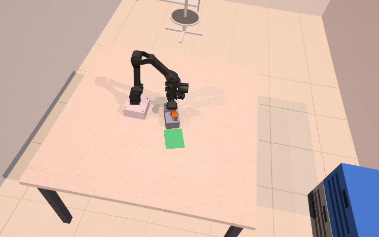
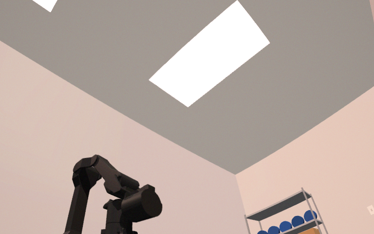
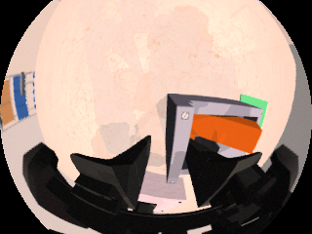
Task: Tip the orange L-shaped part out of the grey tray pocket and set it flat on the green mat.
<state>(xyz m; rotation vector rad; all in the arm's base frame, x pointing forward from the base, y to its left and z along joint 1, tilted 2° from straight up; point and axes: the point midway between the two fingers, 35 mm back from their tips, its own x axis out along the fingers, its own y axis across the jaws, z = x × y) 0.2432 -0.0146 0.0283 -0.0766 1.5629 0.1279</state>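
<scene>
The orange part [image 1: 173,113] [image 3: 226,132] is tipped in the pocket of the grey tray [image 1: 172,125] [image 3: 178,141]. Its end toward the green mat [image 1: 174,138] [image 3: 255,102] stands raised above the pocket, with dark pocket floor showing beneath. Its other end is hidden by my gripper. My gripper [image 1: 171,106] [image 3: 167,138] is partly open with nothing between its fingers. It is low over the tray's end away from the mat. In the wrist view, the right finger overlaps the part's lower end; contact itself is hidden. The mat bears nothing.
The arm's pale pink base block [image 1: 135,112] stands left of the tray on the table [image 1: 121,164]. A round stool [image 1: 184,16] stands on the floor behind, and a blue cabinet [image 1: 370,199] is at the lower right. The exterior view shows only the upper arm, walls, ceiling and a shelf [image 2: 278,204].
</scene>
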